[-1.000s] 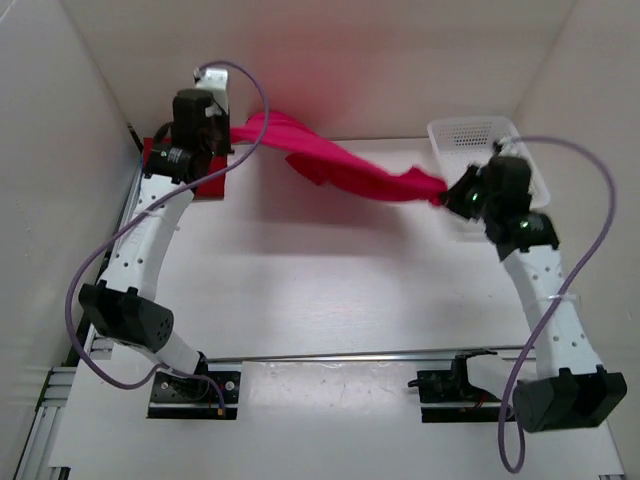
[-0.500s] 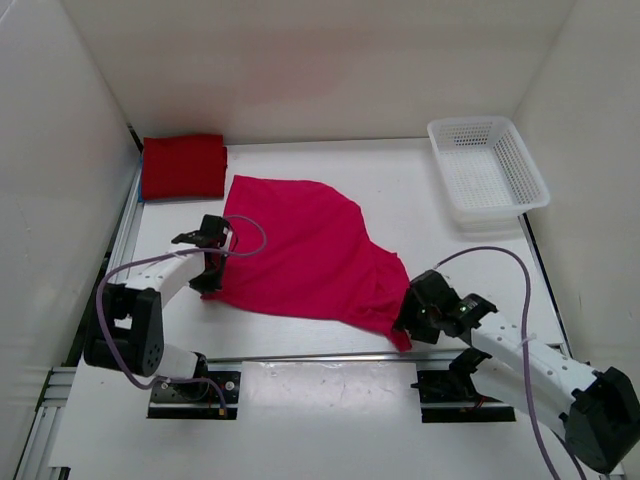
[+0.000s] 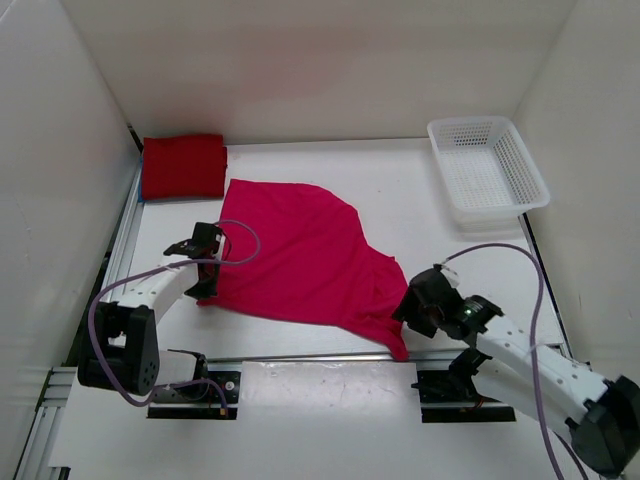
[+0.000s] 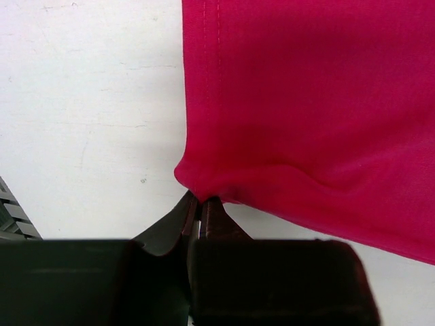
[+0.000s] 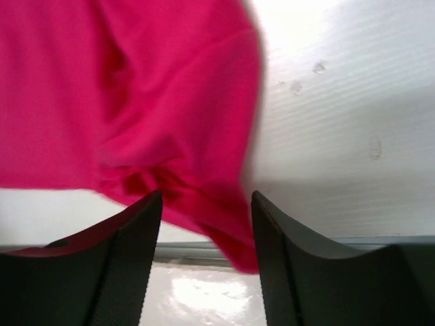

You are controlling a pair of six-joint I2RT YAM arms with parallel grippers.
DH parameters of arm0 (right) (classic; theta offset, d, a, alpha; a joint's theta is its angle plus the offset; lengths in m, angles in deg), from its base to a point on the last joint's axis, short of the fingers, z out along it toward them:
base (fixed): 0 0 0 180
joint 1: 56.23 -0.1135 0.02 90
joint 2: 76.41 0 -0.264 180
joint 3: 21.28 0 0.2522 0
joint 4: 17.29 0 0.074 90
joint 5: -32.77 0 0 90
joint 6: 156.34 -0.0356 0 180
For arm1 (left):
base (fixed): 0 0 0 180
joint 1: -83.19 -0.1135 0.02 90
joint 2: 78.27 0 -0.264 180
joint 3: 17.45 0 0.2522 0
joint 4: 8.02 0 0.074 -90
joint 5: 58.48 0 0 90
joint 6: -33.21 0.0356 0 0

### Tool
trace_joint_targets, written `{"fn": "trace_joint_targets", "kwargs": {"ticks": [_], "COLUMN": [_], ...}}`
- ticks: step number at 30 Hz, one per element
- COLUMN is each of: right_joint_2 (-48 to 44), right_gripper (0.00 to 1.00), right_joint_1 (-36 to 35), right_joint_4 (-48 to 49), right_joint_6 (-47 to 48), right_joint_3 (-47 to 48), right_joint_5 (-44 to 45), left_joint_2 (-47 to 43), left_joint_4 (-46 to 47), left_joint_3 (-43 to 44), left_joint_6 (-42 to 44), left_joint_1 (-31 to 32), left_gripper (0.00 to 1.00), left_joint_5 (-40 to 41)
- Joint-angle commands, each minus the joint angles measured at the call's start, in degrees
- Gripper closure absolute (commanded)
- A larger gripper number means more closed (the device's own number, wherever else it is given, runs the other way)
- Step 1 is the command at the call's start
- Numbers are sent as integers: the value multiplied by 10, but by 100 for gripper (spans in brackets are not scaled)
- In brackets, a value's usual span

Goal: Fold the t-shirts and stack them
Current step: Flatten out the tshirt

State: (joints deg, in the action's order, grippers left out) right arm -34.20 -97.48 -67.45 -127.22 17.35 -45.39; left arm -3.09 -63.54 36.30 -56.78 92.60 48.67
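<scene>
1. A bright pink-magenta cloth t-shirt (image 3: 295,255) lies spread on the smooth white table (image 3: 420,190). It is mostly flat, with soft ripples and a bunched near-right corner.
2. The left gripper (image 4: 201,210) has its black fingers pressed together, pinching the shirt's near-left corner. The stitched hem puckers into a small peak at the pinch.
3. The right gripper (image 5: 207,200) has its dark, curved fingers standing apart. They straddle the rumpled near-right corner without clamping it, and this view is slightly blurred.
4. A dark red cloth shirt (image 3: 182,166), folded into a neat thick rectangle, sits at the far-left corner, just beyond the magenta shirt.
5. A white plastic mesh basket (image 3: 470,122), rectangular with flared walls, stands at the far right, well apart from both shirts. Its perforated floor is in plain view.
</scene>
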Motion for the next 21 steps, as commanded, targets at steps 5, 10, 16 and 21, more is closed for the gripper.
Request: {"fn": "trace_joint_targets", "kwargs": {"ticks": [5, 10, 16, 21], "right_joint_2": [93, 170, 298, 425], "right_gripper": [44, 59, 100, 100], "right_joint_1": [44, 91, 190, 311], "right_joint_4": [64, 148, 194, 21], "right_joint_6": [-12, -13, 89, 267], "right_joint_3": [-3, -48, 36, 524], "right_joint_5": [16, -65, -115, -93], "left_joint_2": [-17, -35, 28, 145], "left_joint_4": [11, 11, 5, -2], "left_joint_3": [-9, -15, 79, 405], "left_joint_6": [0, 0, 0, 0], "left_joint_1": [-11, -11, -17, -23], "left_gripper": [90, 90, 90, 90], "left_joint_5": [1, -18, -69, -48]}}
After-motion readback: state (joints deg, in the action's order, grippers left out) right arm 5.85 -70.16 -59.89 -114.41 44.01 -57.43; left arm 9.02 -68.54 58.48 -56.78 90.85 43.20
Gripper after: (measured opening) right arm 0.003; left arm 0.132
